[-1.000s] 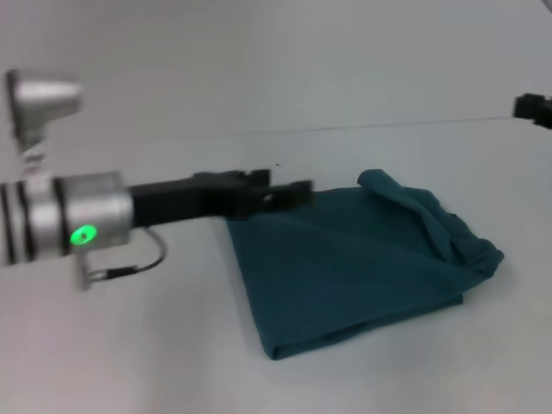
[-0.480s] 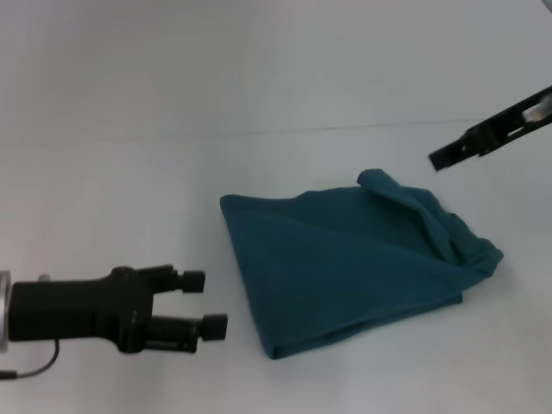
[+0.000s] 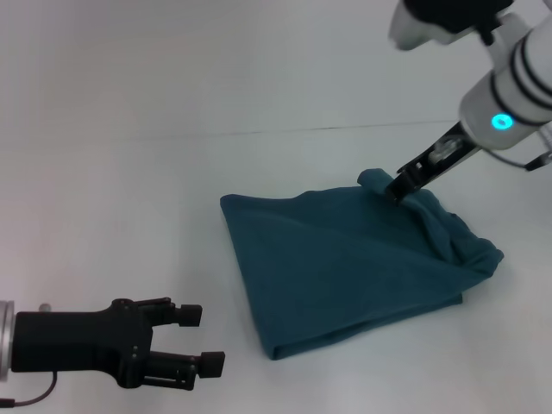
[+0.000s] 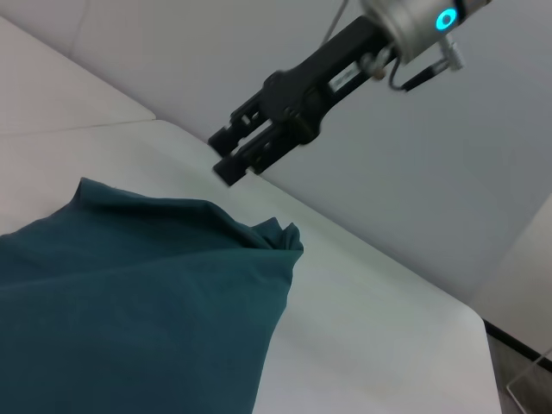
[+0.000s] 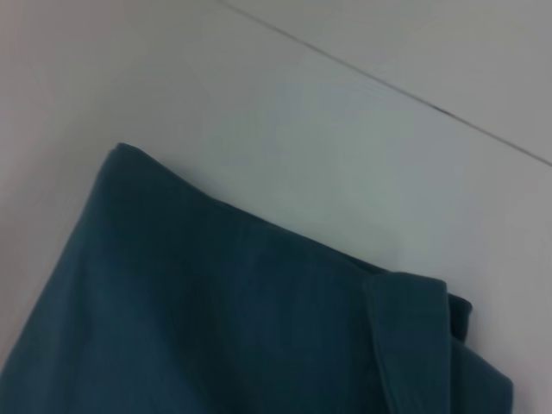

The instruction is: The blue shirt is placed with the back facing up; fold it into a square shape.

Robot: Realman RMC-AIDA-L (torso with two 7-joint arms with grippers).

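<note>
A: Where's the blue shirt (image 3: 345,263) rn?

B: Centre-right of the head frame, lying on the white table (image 3: 129,190). Folded into a rough wedge: narrow corner low-centre, wide end toward the right. Upper-right part is bunched and rumpled, w/ a small flap sticking up at the top edge.

A: Right gripper (image 3: 399,190)?

B: Comes in from the upper right of the head frame, arm w/ a cyan light on it. Tip shows right at that raised flap on the shirt's top edge, but held well above it, not touching. In the left wrist view the same gripper (image 4: 231,153) shows in the upper middle, fingers w/ a medium gap between them, nothing in them, just past the shirt's far edge (image 4: 129,302).

A: Left gripper (image 3: 203,341)?

B: Lower left of the head frame, low over the table, clear of the shirt, near its lower-left edge. Jaws apart, wide gap, nothing held.

A: Right wrist cam?

B: Only the shirt (image 5: 241,319) filling the lower part of the frame, the folded flap at lower right, bare table above. Own fingers not seen there.
</note>
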